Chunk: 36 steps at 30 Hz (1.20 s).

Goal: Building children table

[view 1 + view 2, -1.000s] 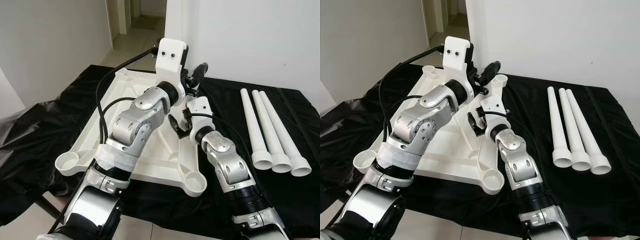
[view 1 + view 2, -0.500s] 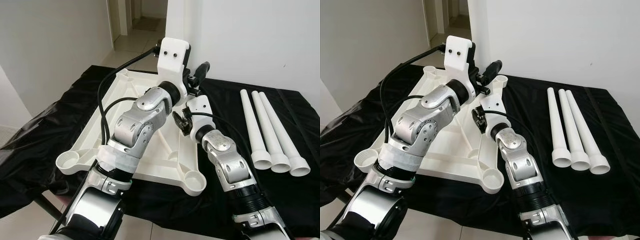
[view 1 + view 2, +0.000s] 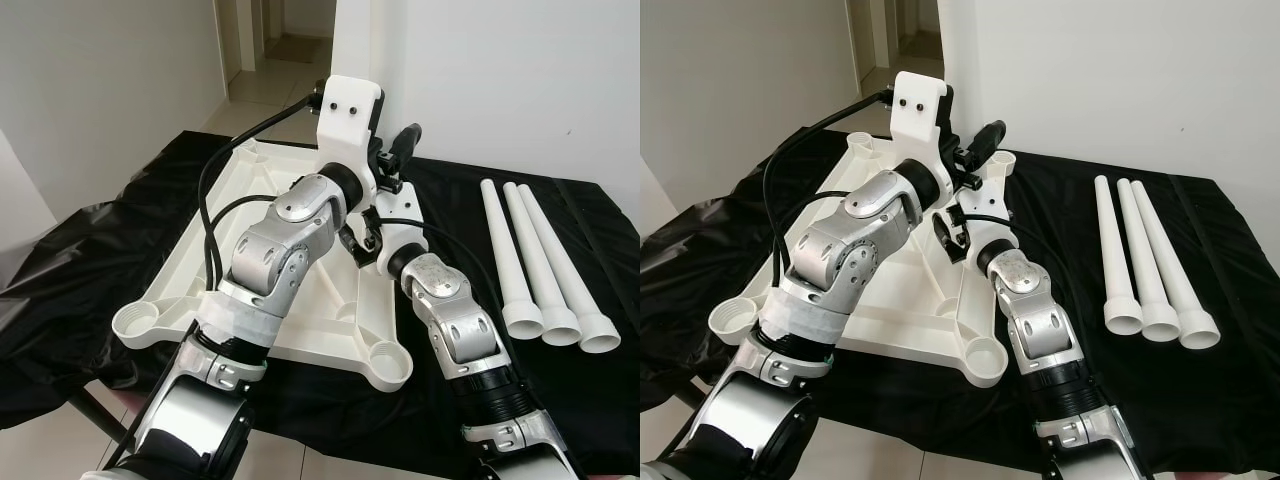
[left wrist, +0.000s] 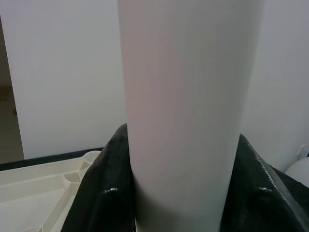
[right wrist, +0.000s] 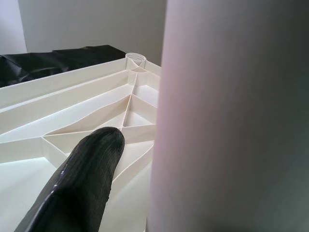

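The white table top (image 3: 250, 230) lies upside down on black cloth, ribs and corner sockets facing up. My left gripper (image 3: 398, 158) is over its right side. In the left wrist view it (image 4: 186, 186) is shut on a white table leg (image 4: 186, 96), with a black finger on each side. My left arm hides most of that leg in the eye views. Just below it, my right gripper (image 3: 363, 238) is open over the ribs. One of its fingers (image 5: 82, 179) stands beside the leg (image 5: 231, 121) with a small gap.
Three more white legs (image 3: 545, 260) lie side by side on the cloth to the right. The sockets at the near right (image 3: 388, 365), near left (image 3: 138, 322) and far right (image 3: 1000, 158) are open. A white wall stands behind the table, and a doorway lies at the back left.
My right gripper has moved a little farther over the table top, closer under the left gripper. The left arm has stayed almost still with the leg.
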Tool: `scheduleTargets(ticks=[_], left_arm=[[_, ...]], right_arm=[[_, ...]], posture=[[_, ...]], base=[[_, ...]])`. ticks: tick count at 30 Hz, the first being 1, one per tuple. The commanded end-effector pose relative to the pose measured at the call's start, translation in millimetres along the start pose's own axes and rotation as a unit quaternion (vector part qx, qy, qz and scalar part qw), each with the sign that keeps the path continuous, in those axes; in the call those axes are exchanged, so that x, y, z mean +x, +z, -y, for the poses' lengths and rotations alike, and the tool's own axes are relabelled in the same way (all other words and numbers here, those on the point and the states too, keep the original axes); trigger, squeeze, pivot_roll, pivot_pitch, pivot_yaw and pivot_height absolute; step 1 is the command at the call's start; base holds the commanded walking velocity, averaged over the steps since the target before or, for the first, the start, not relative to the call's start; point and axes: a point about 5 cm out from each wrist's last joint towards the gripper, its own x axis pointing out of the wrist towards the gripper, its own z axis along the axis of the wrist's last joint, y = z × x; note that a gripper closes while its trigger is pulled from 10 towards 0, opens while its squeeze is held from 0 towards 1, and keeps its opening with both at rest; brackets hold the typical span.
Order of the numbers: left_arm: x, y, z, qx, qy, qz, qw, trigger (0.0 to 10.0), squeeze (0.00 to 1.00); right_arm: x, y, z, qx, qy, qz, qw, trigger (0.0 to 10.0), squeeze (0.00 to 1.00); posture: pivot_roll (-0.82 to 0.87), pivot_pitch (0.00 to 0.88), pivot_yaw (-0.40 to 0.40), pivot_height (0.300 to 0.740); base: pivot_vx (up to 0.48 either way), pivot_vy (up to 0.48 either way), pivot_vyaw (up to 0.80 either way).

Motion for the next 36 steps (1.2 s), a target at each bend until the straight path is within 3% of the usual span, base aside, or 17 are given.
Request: scheduleTargets(ticks=[1,2,3,14,15,18,28,29,30,31,36], left_arm=[[0.8,2,6.3,-0.002,-0.017,0.002,1.0,10.0,0.0],[0.8,2,6.3,-0.002,-0.017,0.002,1.0,10.0,0.0],[0.9,2,6.2,-0.001,-0.017,0.002,1.0,10.0,0.0],[1.0,1,0.9,0.027,0.001,0.002,1.0,10.0,0.0],[0.0,1,1.8,-0.012,-0.011,0.006,1.0,10.0,1.0],[-1.6,3,3.9,-0.035,-0.032,0.009,0.999,10.0,1.0],[-7.2,8,7.6,-0.03,-0.058,0.012,0.998,10.0,1.0],[-8.6,8,6.2,-0.027,-0.053,0.013,0.998,10.0,1.0],[-10.7,7,3.6,-0.024,-0.047,0.013,0.999,10.0,0.35],[-14.4,5,-0.2,-0.023,-0.039,0.013,0.999,10.0,0.0],[-22.5,4,-1.2,-0.034,-0.044,0.016,0.998,10.0,0.0]], right_arm=[[1.9,8,-0.9,0.001,0.002,0.011,1.0,7.6,0.0],[1.9,8,-0.9,0.001,0.002,0.011,1.0,7.6,0.0],[1.7,8,-0.9,0.003,0.003,0.012,1.0,0.0,0.0],[-0.1,3,1.4,0.018,-0.011,0.001,1.0,0.0,0.0],[-0.2,2,1.4,0.023,-0.012,-0.001,1.0,0.0,0.0],[-0.5,1,1.7,0.029,-0.015,-0.005,0.999,0.0,0.0],[-1.6,-3,8.8,0.044,-0.047,-0.01,0.998,0.0,0.0],[-1.9,-4,12.0,0.052,-0.061,-0.011,0.997,4.7,0.0],[-2.4,-5,15.7,0.063,-0.076,-0.01,0.995,10.0,0.0],[-3.5,-5,20.3,0.082,-0.097,-0.007,0.992,10.0,0.0],[-6.2,-7,27.5,0.111,-0.131,0.0,0.985,10.0,0.0]], posture=[[0.01,0.0,-0.015,0.74],[0.01,0.0,-0.015,0.74],[0.01,0.0,-0.015,0.74],[0.01,0.003,-0.009,0.74],[0.01,0.003,-0.009,0.74],[0.01,0.006,-0.008,0.74],[0.01,0.006,-0.006,0.74],[0.02,0.007,-0.006,0.74],[0.02,0.006,-0.005,0.74],[0.02,0.006,-0.005,0.74],[0.02,0.004,-0.007,0.74]], base=[[0.0,0.0,0.0],[0.0,0.0,0.0],[0.0,0.0,0.0],[0.0,0.0,0.0],[0.0,0.0,0.0],[0.0,0.0,0.0],[0.0,0.0,0.0],[0.0,0.0,0.0],[0.0,0.0,0.0],[0.0,0.0,0.0],[0.0,0.0,0.0]])
